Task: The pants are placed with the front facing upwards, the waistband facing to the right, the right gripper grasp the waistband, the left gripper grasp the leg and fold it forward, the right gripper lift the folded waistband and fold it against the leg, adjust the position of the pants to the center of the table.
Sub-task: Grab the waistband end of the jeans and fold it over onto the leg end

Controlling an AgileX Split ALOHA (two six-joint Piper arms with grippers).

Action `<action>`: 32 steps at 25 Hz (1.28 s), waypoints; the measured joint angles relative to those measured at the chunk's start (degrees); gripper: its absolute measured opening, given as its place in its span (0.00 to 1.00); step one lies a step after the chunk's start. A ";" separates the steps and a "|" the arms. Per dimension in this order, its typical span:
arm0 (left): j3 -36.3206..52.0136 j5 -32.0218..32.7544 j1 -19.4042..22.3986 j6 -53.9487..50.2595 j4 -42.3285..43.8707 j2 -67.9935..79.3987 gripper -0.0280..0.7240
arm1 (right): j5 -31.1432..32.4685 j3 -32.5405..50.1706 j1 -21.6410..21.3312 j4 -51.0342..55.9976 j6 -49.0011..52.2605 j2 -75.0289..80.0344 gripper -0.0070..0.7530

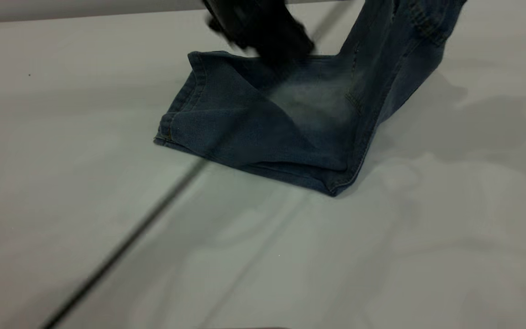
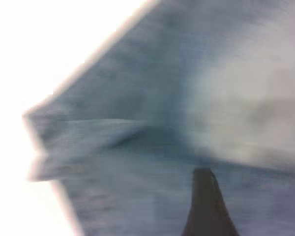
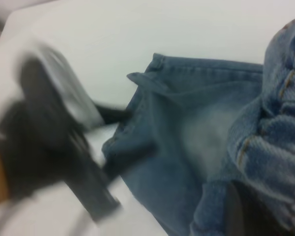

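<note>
The pants (image 1: 290, 119) were seen lying folded lengthwise on the table (image 1: 62, 183), legs flat and the waistband (image 1: 427, 18) lifted clear at the far right, carried up out of the exterior view. The step in hand was judged to be the second fold, waistband over the leg. In the right wrist view gathered denim was bunched against the right gripper (image 3: 246, 211), evidently clenched on the waistband. The left gripper (image 1: 263, 27) hung just over the far edge of the leg; whether it was released or clenched could not be told. Next, the waistband was judged to need carrying leftward over the leg. No writing could be read.
</note>
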 joint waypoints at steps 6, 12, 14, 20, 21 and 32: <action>0.00 1.27 5.24 0.00 3.16 -13.75 0.61 | -10.52 0.00 10.09 4.38 -0.19 0.00 0.10; 0.00 1.65 6.55 0.05 7.76 -27.70 0.61 | -20.00 -1.17 20.59 12.63 -5.40 2.61 0.10; 0.00 1.73 6.55 0.05 8.72 -30.93 0.61 | -20.67 -3.66 23.50 14.87 -7.21 5.76 0.10; 0.00 3.58 6.55 0.05 9.12 -36.49 0.61 | -20.97 -12.76 28.71 16.83 -10.13 17.32 0.11; 0.00 3.93 6.55 0.05 9.12 -36.70 0.61 | -20.97 -14.25 29.12 16.83 -10.18 19.36 0.11; 1.69 9.29 6.55 0.00 8.75 -36.80 0.61 | -20.86 -20.72 29.75 14.28 -9.77 27.20 0.67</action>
